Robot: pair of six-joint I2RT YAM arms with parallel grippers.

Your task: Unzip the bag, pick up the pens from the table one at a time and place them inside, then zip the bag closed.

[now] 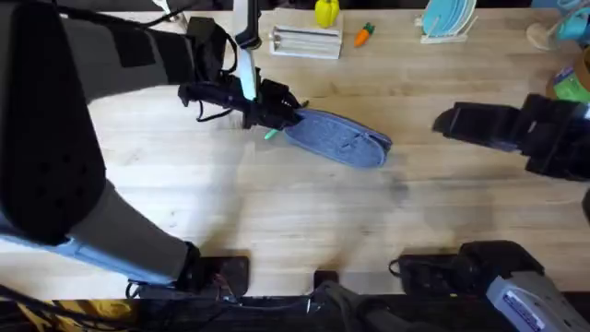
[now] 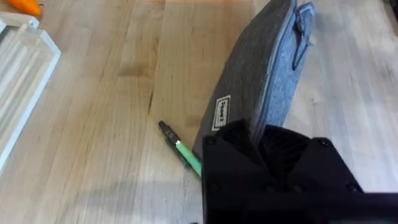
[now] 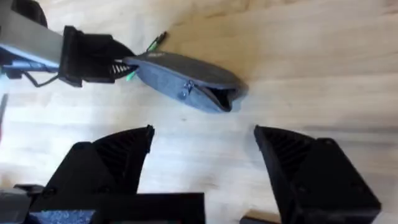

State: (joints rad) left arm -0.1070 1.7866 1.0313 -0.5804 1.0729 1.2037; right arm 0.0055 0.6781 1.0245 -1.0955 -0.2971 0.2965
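Note:
The blue-grey bag (image 1: 341, 138) lies slanted on the table (image 1: 277, 212) near the middle. My left gripper (image 1: 277, 115) is shut on its left end; in the left wrist view the bag (image 2: 261, 81) runs away from the black fingers (image 2: 249, 155). A light green pen (image 2: 183, 154) lies on the wood right beside that held end, also seen as the pen (image 1: 272, 135). My right gripper (image 3: 202, 162) hovers open to the right of the bag (image 3: 180, 71), apart from it, with nothing between its fingers. The bag's zipper pull (image 3: 186, 90) hangs on its side, and the end nearest the right gripper gapes slightly.
At the table's back stand a white slatted rack (image 1: 304, 41), a yellow object (image 1: 325, 11), a small orange carrot toy (image 1: 364, 35) and blue plates in a holder (image 1: 447, 20). A green item (image 1: 572, 85) sits at the right edge. Bare wood lies in front of the bag.

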